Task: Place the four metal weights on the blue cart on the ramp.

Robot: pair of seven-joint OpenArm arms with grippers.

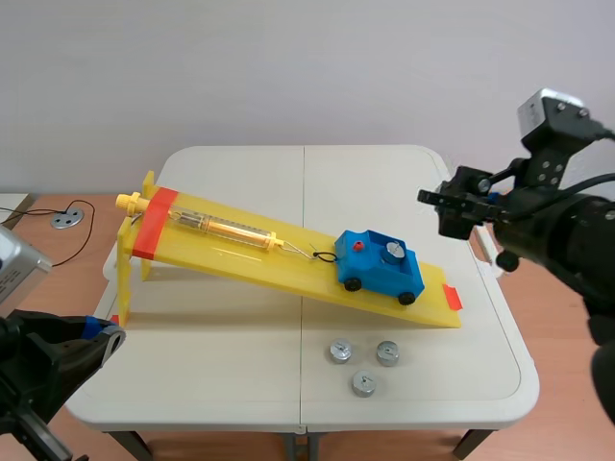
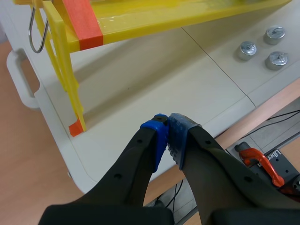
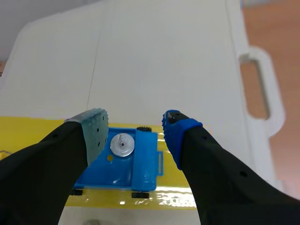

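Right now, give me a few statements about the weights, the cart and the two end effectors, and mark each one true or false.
1. One metal weight sits in the blue cart. True.
2. All four weights are already in the cart. False: three weights lie on the table, in front of the yellow ramp.
3. The right end effector is open above the cart. True.
4. The left end effector grips a weight. False: it is shut on nothing.
5. The cart stands on the table. False: it stands on the ramp, near its low end.
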